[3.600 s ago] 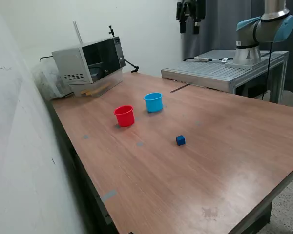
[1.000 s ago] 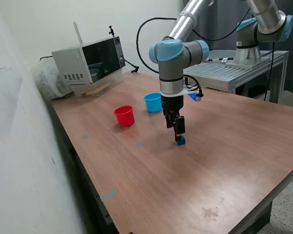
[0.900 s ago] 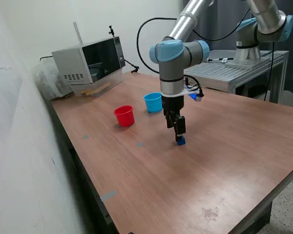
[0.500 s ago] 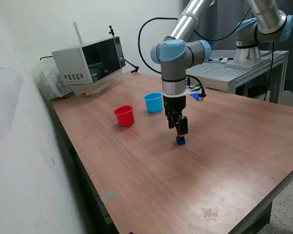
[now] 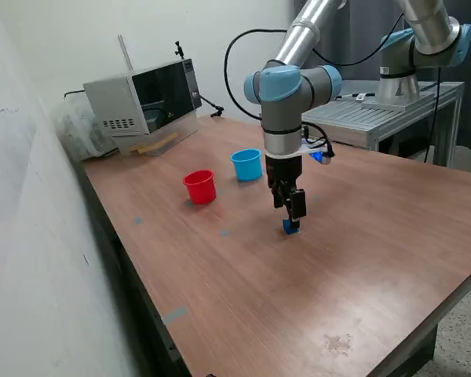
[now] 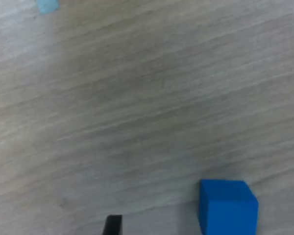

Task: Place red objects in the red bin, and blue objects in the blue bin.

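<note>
My gripper (image 5: 293,220) hangs straight down over the blue cube (image 5: 290,227), tips just above or at it. The cube sits on the bare table (image 5: 361,259), toward the exterior view's right of the red cup (image 5: 199,187) and well apart from it, nearer the camera than the light blue cup (image 5: 247,164). No red cubes or second blue cube in sight.

In the wrist view the cube (image 6: 227,205) lies flat on the wood, one dark fingertip (image 6: 112,224) off to one side with clear wood between, the other finger only a sliver at the frame edge. So I read my fingers as spread wide and holding nothing; the cube isn't centred between them.

Handling, my guess: small, light, rigid block with flat faces and sharp edges, likely wood or plastic, not fragile. Smooth painted sides could slip a bit, and an off-centre close may nudge or twist it. Best hold: two opposite vertical faces, mid-height, fingers square to them, centred first
</note>
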Controlling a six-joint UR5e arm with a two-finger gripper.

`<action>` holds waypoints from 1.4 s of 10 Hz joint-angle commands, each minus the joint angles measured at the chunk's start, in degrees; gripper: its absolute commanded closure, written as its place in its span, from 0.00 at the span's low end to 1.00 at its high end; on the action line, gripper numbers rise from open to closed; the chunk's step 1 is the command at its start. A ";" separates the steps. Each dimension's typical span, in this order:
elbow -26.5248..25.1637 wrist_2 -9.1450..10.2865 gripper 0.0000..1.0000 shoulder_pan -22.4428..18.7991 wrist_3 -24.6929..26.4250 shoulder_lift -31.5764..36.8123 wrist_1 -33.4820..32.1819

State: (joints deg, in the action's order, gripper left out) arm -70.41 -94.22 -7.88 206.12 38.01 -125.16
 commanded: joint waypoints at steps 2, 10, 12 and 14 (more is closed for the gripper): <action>-0.96 0.00 1.00 -0.21 -0.02 0.05 -0.08; -1.56 2.11 1.00 -0.47 -8.44 2.57 0.53; -6.55 2.11 1.00 -0.47 -10.73 11.16 1.67; -10.61 2.02 1.00 0.31 -13.36 20.13 6.84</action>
State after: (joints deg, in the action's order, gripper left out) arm -78.02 -92.14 -8.07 194.83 51.75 -121.40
